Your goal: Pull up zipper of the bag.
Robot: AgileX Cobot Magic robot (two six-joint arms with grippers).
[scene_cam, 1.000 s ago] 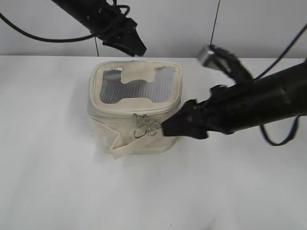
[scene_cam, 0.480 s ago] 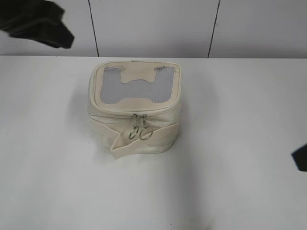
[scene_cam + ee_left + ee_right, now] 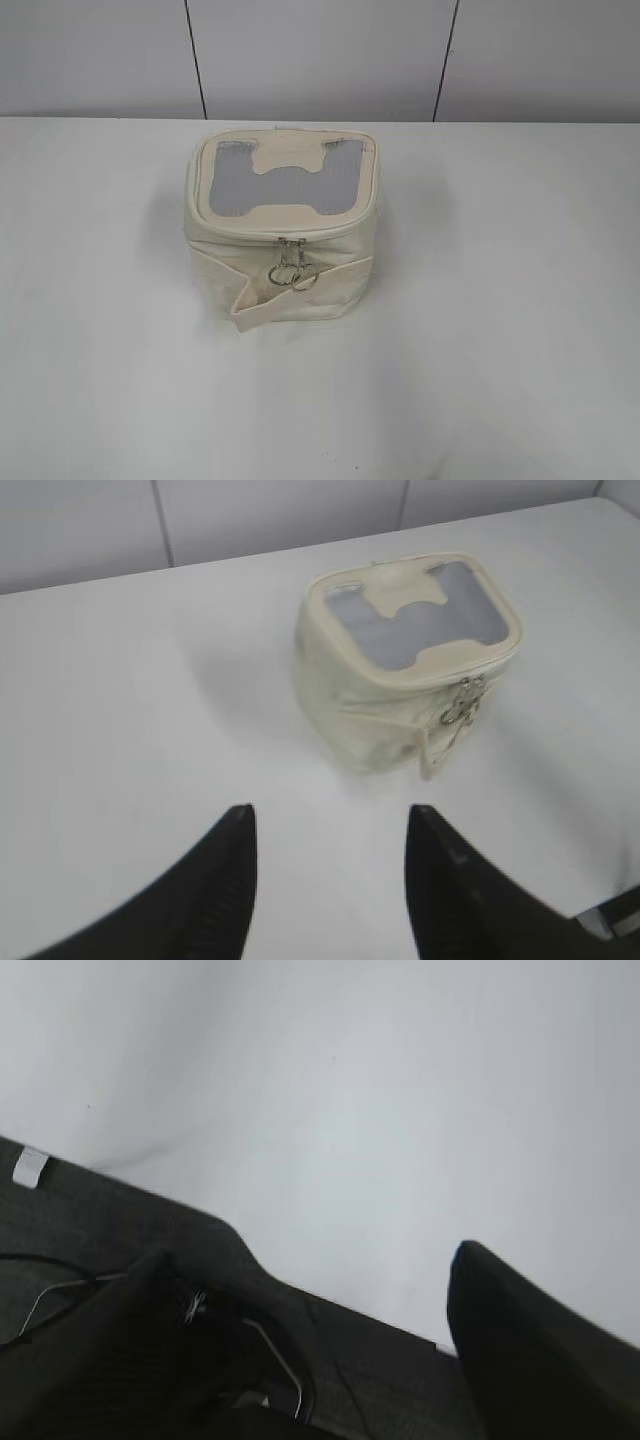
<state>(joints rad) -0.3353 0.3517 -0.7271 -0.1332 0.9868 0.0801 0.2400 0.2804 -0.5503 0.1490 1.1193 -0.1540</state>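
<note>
Left claw (image 3: 330, 880) seen only from its own wrist camera: two dark fingers (image 3: 215, 900) spread well apart, nothing between them, hanging over bare white worktop (image 3: 520, 300) with the bag well ahead. Near the middle of the worktop, closer to the far edge than the near one: small boxy cream-white bag (image 3: 283, 230), upright, cream top panel (image 3: 285, 182) with a grey H-shaped mesh window, folded strap band (image 3: 300, 290) wrapped round the body with a loose end jutting toward the near-left. Cream zipper (image 3: 290, 236) running round the top rim, looks closed along the front; two silver sliders with ring pulls (image 3: 290, 274) side by side, touching, at the middle of the front face, rings drooping onto the strap band. Right claw (image 3: 320, 1350) likewise visible only in its own wrist view: dark fingers parted, empty, over the worktop's edge with dark floor and a cable beyond. No arm in the exterior view.
</note>
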